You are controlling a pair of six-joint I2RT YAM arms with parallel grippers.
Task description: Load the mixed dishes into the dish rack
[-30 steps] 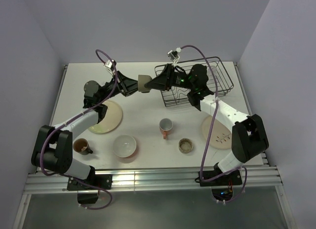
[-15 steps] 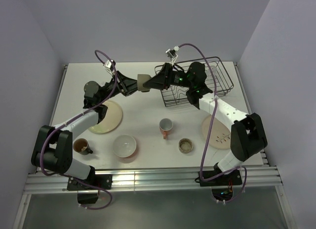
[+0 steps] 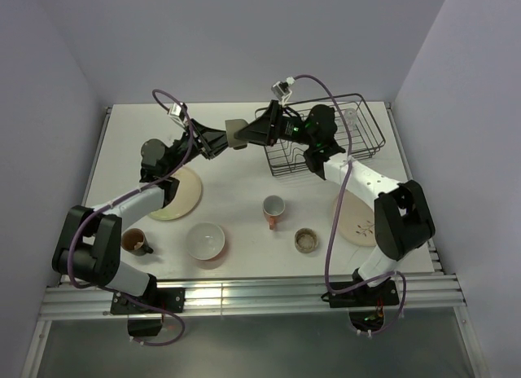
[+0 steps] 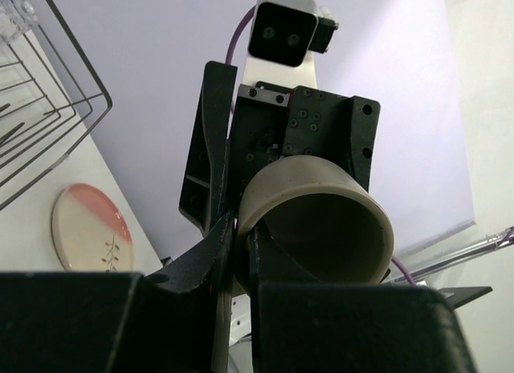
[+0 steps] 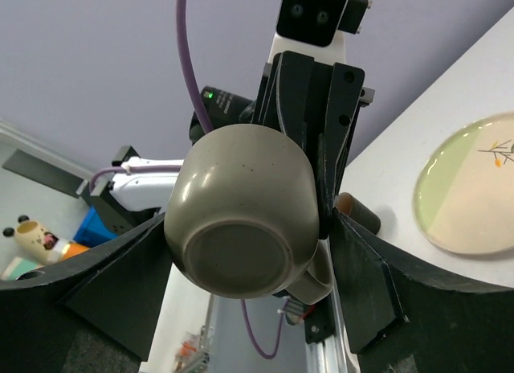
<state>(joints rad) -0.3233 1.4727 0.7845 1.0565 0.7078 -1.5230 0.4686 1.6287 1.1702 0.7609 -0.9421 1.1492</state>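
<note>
A white bench (image 3: 244, 178) fills the floor of a booth with pale lavender walls (image 3: 244, 36), and our two arms are bolted at its near edge. Nearest to us, from left to right, stand a brown cup with a dark handle (image 3: 133, 241), a white round bowl (image 3: 205, 240) and a small tan cup with a speckled inside (image 3: 306, 239). A little farther back, a pink-handled mug (image 3: 273, 208) sits upright near the middle.

On the left we see a round cream plate (image 3: 184, 200) lying flat, partly under the left arm. On the right a cream-and-pink plate with a sprig drawing (image 3: 364, 228) lies flat, partly under the right arm and crossed by its purple cable (image 3: 332, 231).

Beyond these, the arms meet in the air over the far half of the bench with a small olive ceramic cup (image 3: 236, 134) between them. The cup is tipped on its side, just left of the black wire dish rack (image 3: 370, 125) at the far right, and outside it.

The left fingers (image 4: 215, 256) are clenched on the cup's wall at the rim, one inside and one outside, with the mouth facing the left wrist. The right fingers (image 5: 357, 276) stand wide apart, one on each side of the cup's body, its base turned toward the right wrist. We cannot tell whether they press on it.
</note>
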